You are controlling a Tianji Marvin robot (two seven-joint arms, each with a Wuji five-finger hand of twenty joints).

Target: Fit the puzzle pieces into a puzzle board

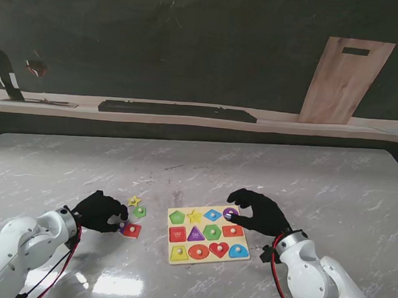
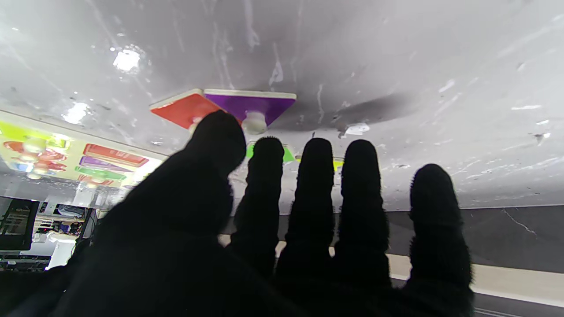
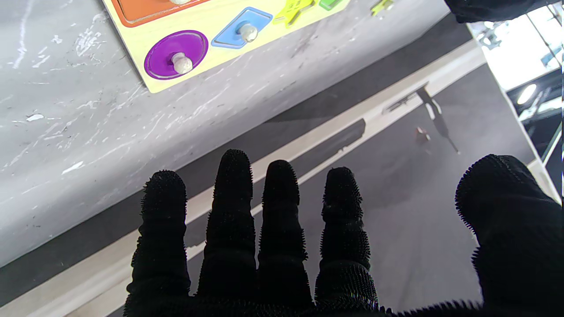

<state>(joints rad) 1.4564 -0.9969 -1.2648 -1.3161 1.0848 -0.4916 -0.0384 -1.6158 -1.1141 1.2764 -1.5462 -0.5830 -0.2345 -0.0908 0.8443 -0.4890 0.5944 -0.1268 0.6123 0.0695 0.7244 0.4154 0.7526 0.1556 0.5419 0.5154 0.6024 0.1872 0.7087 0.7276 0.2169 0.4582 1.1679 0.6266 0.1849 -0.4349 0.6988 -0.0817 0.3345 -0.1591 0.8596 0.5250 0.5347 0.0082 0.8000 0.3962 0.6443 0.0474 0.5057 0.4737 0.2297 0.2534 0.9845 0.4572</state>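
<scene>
Left robot hand (image 1: 100,212) low, fingers spread — right robot hand (image 1: 259,212) raised, fingers spread

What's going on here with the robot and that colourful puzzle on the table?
A two-armed robot is filling a wooden shape puzzle board on a marble table. Most slots already hold pieces. The right hand hovers open by the board's far right corner, where the purple oval piece sits in its slot. The left hand is open over loose pieces left of the board: a red square, a purple triangle, a green piece and a yellow star.
</scene>
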